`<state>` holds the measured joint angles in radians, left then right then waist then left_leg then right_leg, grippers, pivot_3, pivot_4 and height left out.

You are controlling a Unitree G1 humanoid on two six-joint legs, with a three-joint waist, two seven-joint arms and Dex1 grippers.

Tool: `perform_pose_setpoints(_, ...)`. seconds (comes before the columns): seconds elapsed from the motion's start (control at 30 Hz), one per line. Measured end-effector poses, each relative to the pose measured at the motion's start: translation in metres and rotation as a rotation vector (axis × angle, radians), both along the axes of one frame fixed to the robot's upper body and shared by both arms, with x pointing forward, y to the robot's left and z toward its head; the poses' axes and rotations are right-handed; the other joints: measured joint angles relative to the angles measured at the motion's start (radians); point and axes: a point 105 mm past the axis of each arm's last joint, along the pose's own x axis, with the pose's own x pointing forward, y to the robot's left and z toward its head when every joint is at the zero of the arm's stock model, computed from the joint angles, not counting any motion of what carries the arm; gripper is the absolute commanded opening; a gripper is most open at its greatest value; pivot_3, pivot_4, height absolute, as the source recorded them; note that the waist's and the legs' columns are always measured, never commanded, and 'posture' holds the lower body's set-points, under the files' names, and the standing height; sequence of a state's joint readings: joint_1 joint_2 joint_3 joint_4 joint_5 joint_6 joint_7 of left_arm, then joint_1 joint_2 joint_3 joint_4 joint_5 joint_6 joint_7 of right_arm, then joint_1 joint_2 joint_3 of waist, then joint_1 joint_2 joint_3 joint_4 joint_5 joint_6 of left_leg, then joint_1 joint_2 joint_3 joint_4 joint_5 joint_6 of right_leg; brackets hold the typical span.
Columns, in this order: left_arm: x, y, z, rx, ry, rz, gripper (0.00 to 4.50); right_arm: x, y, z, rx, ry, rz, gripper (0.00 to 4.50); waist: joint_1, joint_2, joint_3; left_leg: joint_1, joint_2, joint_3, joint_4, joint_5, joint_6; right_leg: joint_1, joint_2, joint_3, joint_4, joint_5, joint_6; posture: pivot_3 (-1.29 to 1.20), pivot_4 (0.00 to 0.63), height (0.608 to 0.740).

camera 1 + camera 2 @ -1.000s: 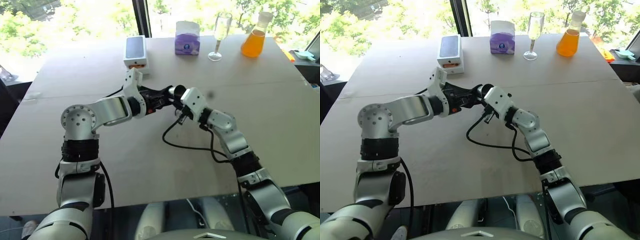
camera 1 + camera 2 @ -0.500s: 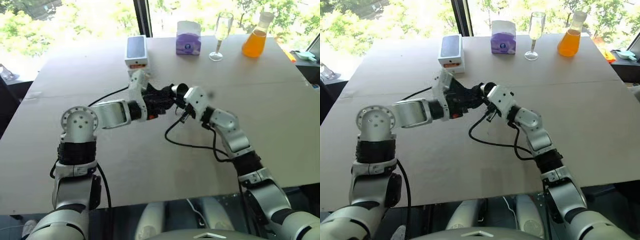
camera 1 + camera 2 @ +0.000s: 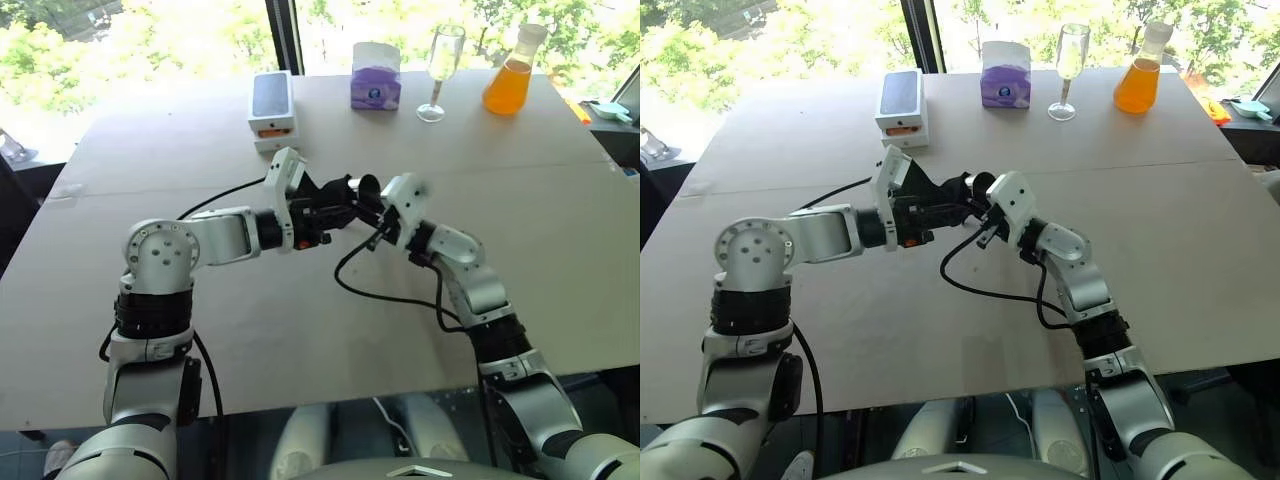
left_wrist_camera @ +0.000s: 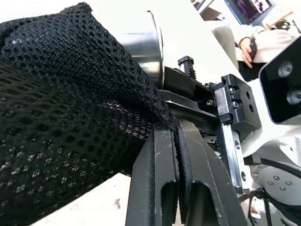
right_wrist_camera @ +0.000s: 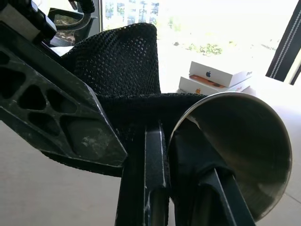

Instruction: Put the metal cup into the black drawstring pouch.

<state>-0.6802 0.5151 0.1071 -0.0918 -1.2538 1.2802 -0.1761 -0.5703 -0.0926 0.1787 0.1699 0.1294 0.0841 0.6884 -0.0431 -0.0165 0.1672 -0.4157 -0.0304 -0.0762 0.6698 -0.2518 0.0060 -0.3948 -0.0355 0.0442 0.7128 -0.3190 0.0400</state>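
The left claw (image 4: 176, 155) pinched the soft black mesh drawstring pouch (image 4: 56, 117) shut-fingered above the counter (image 3: 300, 330); the right claw (image 5: 181, 155) clamped the small shiny steel cup's (image 5: 235, 146) rim beside it. Pulling the mouth wider before pushing seemed wise.

The black drawstring pouch (image 4: 61, 108) is covering most of the metal cup (image 4: 141, 44), leaving just its rim showing; the pouch's far part is running off the left wrist picture's edge
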Motion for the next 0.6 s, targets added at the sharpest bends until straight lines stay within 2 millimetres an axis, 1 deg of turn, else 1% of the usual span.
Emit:
perform_pose_setpoints(0.2, 0.004, 0.009, 0.000, -0.075, 0.028, 0.005, 0.00, -0.004, -0.001, 0.001, 0.043, 0.066, 0.023, 0.07, -0.001, 0.000, 0.000, 0.000, 0.000, 0.000, 0.000, 0.000, 0.000, 0.000, 0.000, 0.000, 0.000, 0.000, 0.000, 0.00, 0.150, 0.740)
perform_pose_setpoints(0.3, 0.012, 0.024, -0.004, -0.105, 0.063, 0.052, 0.00, -0.007, 0.000, 0.001, 0.067, 0.103, 0.051, 0.07, -0.001, 0.000, 0.000, 0.000, 0.000, 0.000, 0.000, 0.000, 0.000, 0.000, 0.000, 0.000, 0.000, 0.000, 0.000, 0.00, 0.150, 0.740)
perform_pose_setpoints(0.33, 0.016, 0.032, -0.007, -0.091, 0.069, 0.082, 0.00, -0.011, 0.001, 0.001, 0.064, 0.105, 0.073, 0.07, -0.001, 0.000, 0.000, 0.000, 0.000, 0.000, 0.000, 0.000, 0.000, 0.000, 0.000, 0.000, 0.000, 0.000, 0.000, 0.00, 0.150, 0.740)
perform_pose_setpoints(0.4, 0.020, 0.040, -0.007, -0.077, 0.061, 0.105, 0.00, -0.014, 0.001, -0.003, 0.050, 0.118, 0.089, 0.07, 0.000, 0.000, 0.000, 0.000, 0.000, 0.000, 0.000, 0.000, 0.000, 0.000, 0.000, 0.000, 0.000, 0.000, 0.000, 0.00, 0.150, 0.740)
perform_pose_setpoints(0.47, 0.025, 0.047, -0.008, -0.065, 0.055, 0.124, 0.00, -0.017, 0.003, -0.006, 0.043, 0.131, 0.105, 0.07, 0.001, 0.000, 0.000, 0.000, 0.000, 0.000, 0.000, 0.000, 0.000, 0.000, 0.000, 0.000, 0.000, 0.000, 0.000, 0.00, 0.150, 0.740)
perform_pose_setpoints(0.53, 0.029, 0.053, -0.008, -0.057, 0.047, 0.141, 0.00, -0.018, 0.003, -0.003, 0.052, 0.125, 0.110, 0.07, 0.002, 0.000, 0.000, 0.000, 0.000, 0.000, 0.000, 0.000, 0.000, 0.000, 0.000, 0.000, 0.000, 0.000, 0.000, 0.00, 0.150, 0.740)
perform_pose_setpoints(0.6, 0.032, 0.053, -0.004, -0.062, 0.032, 0.135, 0.00, -0.018, 0.001, 0.001, 0.074, 0.125, 0.102, 0.07, 0.003, 0.000, 0.000, 0.000, 0.000, -0.001, 0.000, 0.000, 0.000, 0.000, 0.000, -0.001, 0.000, 0.000, 0.000, 0.00, 0.150, 0.740)
